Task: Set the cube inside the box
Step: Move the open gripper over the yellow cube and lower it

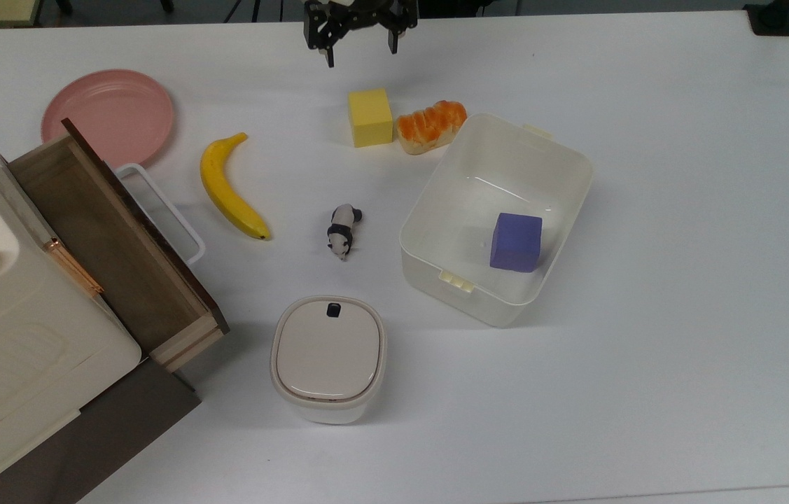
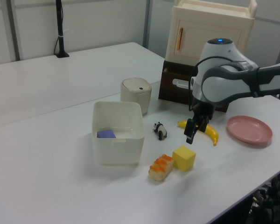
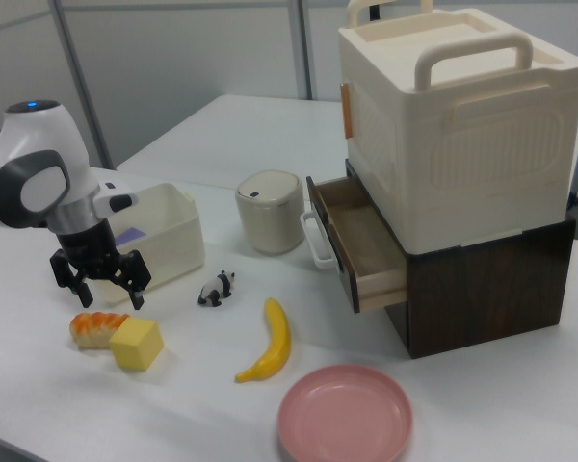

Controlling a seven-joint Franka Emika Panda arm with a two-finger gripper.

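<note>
Cube (image 1: 369, 116) is sitting flat on your bench (image 1: 681, 315), no long axis, touching the bread (image 1: 430, 125), outside the box (image 1: 565, 218). Tool (image 3: 100, 281) is hovering above it, fingers spread wide, holding nothing.

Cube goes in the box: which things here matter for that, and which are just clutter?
Job:
yellow cube
box
end effector, open, empty

Clutter:
purple cube in the box
bread
banana
panda
pink plate
lidded container
drawer
</note>
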